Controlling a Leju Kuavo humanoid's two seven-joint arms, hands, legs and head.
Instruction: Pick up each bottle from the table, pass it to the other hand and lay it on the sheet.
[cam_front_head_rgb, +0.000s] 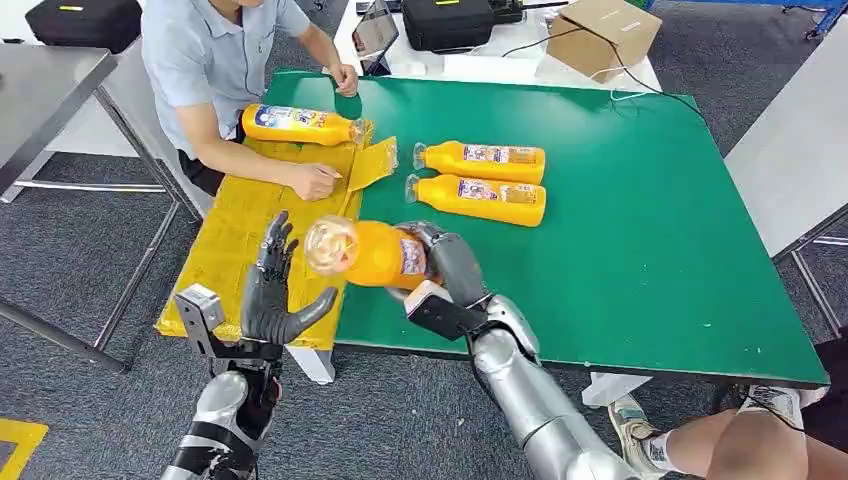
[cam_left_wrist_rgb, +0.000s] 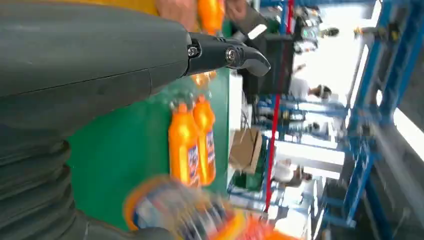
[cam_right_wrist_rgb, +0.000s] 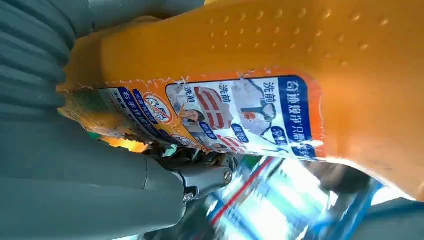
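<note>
**Orange bottle held over the bench edge, left robot hand open beside it**

The right robot hand (cam_front_head_rgb: 447, 262) grasps an orange bottle (cam_front_head_rgb: 368, 253) around its body, lifted above the near edge of the green bench (cam_front_head_rgb: 650, 230), clear cap end pointing toward the left robot hand (cam_front_head_rgb: 272, 290). That left robot hand is released, fingers spread and upright, palm facing the bottle, just beside it without touching.

Taking the held bottle as the landmark: the yellow sheet (cam_front_head_rgb: 232, 236) lies beyond and beside it, over the bench's left edge. At the sheet's far end rests another orange bottle (cam_front_head_rgb: 297, 124), lying on its side. A person (cam_front_head_rgb: 215, 60) sits behind the sheet, one hand pressed on it not far past the held bottle. Farther across the bench, two more orange bottles (cam_front_head_rgb: 478, 176) lie side by side, touching. A cardboard box (cam_front_head_rgb: 603, 35) and black cases stand well beyond.
</note>
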